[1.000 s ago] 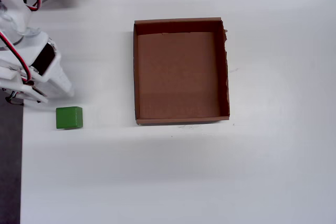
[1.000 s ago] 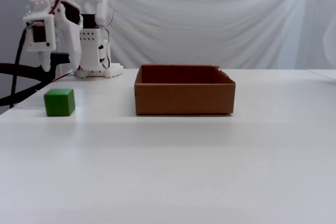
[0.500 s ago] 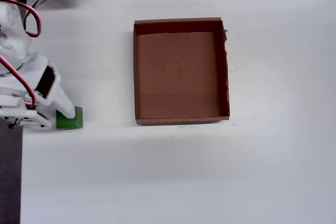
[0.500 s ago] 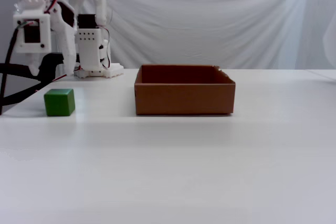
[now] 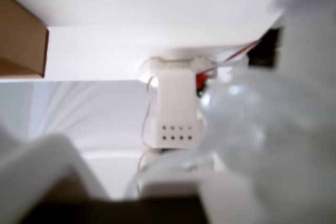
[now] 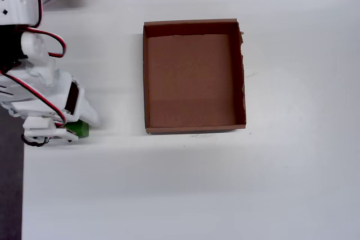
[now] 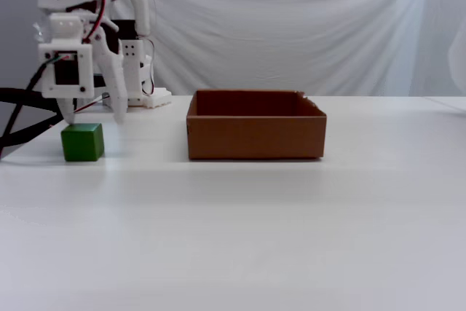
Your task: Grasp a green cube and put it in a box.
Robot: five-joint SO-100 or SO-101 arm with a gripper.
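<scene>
The green cube sits on the white table, left of the box. My gripper hangs open just above it, one finger to each side of the cube's top, touching nothing. In the overhead view the gripper covers most of the cube; only its right edge shows. The brown cardboard box is empty. The wrist view is blurred: it shows a corner of the box at the left and no cube.
The arm's white base stands behind the cube at the table's back left, seen too in the wrist view. The table's left edge borders a dark strip. A black cable runs at the far left.
The gripper has swung over the cube and come lower, now straddling its top. The cube and the box have not moved.
</scene>
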